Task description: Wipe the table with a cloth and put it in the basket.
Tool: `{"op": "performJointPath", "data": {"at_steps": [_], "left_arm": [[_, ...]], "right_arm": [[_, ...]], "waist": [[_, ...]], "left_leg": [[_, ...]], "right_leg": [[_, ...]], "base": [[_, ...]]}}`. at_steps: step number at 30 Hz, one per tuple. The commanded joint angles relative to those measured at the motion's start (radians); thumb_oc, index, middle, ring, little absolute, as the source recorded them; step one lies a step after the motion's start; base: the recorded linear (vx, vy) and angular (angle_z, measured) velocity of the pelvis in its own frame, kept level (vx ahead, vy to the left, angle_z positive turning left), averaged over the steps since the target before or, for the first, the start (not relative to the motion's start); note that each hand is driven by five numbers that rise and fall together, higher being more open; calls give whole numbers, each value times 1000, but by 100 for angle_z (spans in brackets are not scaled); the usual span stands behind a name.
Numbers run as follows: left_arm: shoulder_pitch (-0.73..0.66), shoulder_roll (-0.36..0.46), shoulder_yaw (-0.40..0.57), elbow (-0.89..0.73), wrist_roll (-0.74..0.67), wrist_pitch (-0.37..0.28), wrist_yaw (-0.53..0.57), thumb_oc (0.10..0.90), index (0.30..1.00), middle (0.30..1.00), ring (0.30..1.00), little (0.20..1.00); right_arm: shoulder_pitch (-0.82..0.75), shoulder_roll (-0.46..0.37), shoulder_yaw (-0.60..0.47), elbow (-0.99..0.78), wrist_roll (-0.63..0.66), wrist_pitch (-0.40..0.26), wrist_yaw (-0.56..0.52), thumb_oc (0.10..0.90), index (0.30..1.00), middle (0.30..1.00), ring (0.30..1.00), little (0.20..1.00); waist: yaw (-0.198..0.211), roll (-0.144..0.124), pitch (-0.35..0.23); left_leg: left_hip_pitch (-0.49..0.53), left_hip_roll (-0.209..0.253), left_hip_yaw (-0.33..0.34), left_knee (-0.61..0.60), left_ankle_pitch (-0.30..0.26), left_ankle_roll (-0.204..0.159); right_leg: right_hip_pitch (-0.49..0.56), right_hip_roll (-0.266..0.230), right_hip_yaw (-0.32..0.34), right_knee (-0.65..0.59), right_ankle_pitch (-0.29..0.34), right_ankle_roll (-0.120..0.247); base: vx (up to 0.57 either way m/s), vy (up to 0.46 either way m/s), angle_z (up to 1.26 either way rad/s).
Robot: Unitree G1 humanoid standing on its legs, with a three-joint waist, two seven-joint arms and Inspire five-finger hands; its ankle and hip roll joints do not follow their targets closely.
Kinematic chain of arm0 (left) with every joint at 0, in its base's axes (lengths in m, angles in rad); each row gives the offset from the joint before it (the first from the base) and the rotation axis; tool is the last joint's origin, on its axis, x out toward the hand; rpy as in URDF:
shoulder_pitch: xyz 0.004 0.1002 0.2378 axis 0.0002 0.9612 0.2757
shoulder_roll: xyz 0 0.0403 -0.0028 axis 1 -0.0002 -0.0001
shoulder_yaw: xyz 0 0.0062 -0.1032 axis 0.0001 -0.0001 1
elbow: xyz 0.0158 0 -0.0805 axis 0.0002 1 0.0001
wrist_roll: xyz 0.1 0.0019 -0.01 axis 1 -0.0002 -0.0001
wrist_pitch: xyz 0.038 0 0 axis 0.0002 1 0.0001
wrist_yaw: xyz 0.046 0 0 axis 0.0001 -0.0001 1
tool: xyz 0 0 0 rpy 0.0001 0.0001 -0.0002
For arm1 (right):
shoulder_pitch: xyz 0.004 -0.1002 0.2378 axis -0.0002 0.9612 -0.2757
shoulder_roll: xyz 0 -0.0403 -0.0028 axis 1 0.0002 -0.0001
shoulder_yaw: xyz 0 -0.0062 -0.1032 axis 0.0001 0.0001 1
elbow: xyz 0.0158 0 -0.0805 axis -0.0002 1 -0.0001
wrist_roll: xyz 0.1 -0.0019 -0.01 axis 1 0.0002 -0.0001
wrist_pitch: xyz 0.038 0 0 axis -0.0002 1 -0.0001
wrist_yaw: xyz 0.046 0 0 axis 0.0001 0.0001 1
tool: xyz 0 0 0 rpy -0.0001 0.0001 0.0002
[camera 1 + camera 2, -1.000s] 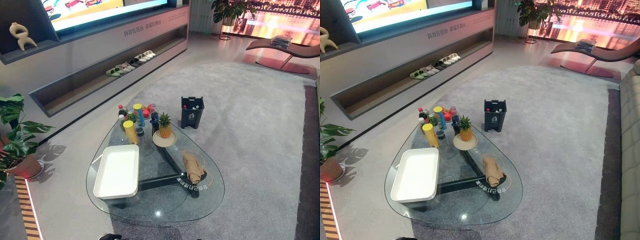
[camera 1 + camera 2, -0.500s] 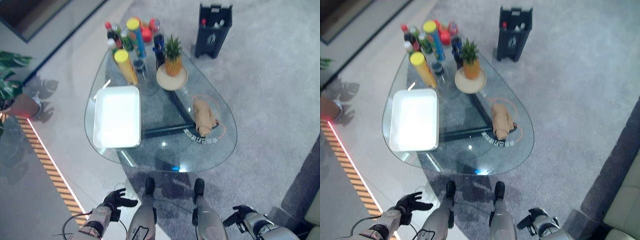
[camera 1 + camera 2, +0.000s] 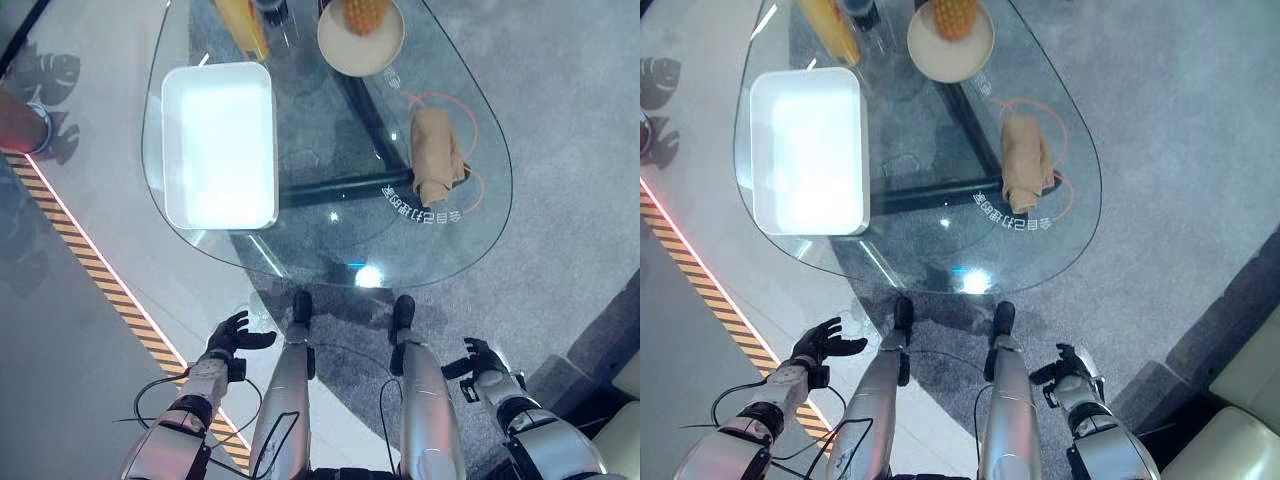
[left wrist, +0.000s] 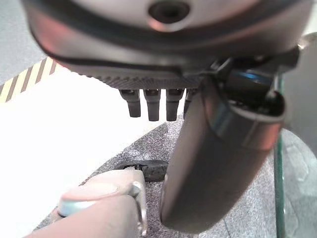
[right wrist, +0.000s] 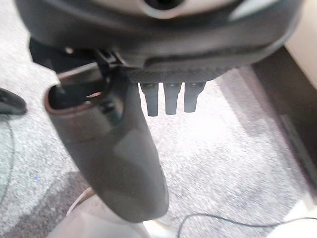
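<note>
A crumpled tan cloth [image 3: 437, 165] lies on the right part of the glass table [image 3: 320, 235], inside an orange ring mark. A white rectangular basket [image 3: 220, 145] stands empty on the table's left part. My left hand [image 3: 228, 335] hangs low by my side over the floor, well short of the table's near edge, fingers spread and holding nothing. My right hand [image 3: 478, 362] hangs low on the other side over the grey carpet, also holding nothing. The wrist views show each hand, left hand [image 4: 213, 163] and right hand [image 5: 114, 153], with straight fingers and the floor and my legs beyond.
At the table's far end stand a plate with a pineapple [image 3: 361, 30] and a yellow can [image 3: 243, 20]. A striped floor strip [image 3: 90, 250] runs along the left. A potted plant's pot [image 3: 20, 120] sits at the far left.
The camera has tilted steeply down, so the whole scene has shifted and the table shows closer. Both hands hang low as half a second ago. Cloth and basket have not moved.
</note>
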Motion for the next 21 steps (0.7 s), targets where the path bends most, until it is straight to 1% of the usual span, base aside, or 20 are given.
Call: {"op": "performJointPath", "data": {"at_steps": [1, 5, 11, 13, 16, 20, 21], "left_arm": [[49, 33, 51, -5, -49, -38, 25, 800, 900, 900, 900, 900], [52, 39, 65, -3, -70, -51, 31, 800, 900, 900, 900, 900], [48, 48, 70, 3, -79, -59, 27, 800, 900, 900, 900, 900], [51, 45, 66, 6, -80, -60, 26, 800, 900, 900, 900, 900], [60, 40, 63, 5, -83, -67, 26, 800, 900, 900, 900, 900], [55, 48, 56, 2, -87, -60, 27, 800, 900, 900, 900, 900], [55, 48, 55, -1, -86, -58, 29, 800, 900, 900, 900, 900]], "right_arm": [[63, -48, 3, -14, 10, -9, -77, 800, 900, 900, 900, 900], [65, -49, -6, -22, 3, -29, -115, 800, 900, 900, 900, 900], [69, -53, -11, -32, 14, -51, -143, 800, 900, 900, 900, 900], [67, -53, -16, -31, 28, -72, -159, 800, 900, 900, 900, 900], [66, -55, -32, -43, 62, -123, -186, 800, 900, 900, 900, 900], [46, -58, -47, -79, 114, -181, -236, 800, 900, 900, 900, 900], [40, -62, -58, -102, 141, -207, -255, 800, 900, 900, 900, 900]], "waist": [[-19, -8, -3], [-20, -9, -3], [-19, -9, -3], [-19, -7, -3], [-20, -6, -3], [-17, -13, -3], [-16, -15, -3]], "left_leg": [[-87, -59, -1, 108, -21, 70], [-121, -52, -1, 142, -33, 69], [-154, -49, 0, 168, -42, 70], [-164, -52, -3, 176, -42, 67], [-171, -54, -3, 184, -45, 67], [-172, -54, -5, 182, -44, 62], [-170, -54, -7, 182, -43, 60]], "right_leg": [[-28, 68, 16, 19, 9, -36], [-60, 76, 19, 52, -5, -44], [-92, 79, 13, 88, -18, -52], [-99, 82, 13, 94, -20, -55], [-104, 84, 12, 99, -22, -58], [-99, 87, 8, 91, -22, -59], [-95, 89, 7, 91, -22, -59]], "base": [[-9, -10, -7], [-2, -16, -6], [4, -17, -3], [0, 0, 0], [0, 0, 0], [6, -16, 0], [26, -34, 1]]}}
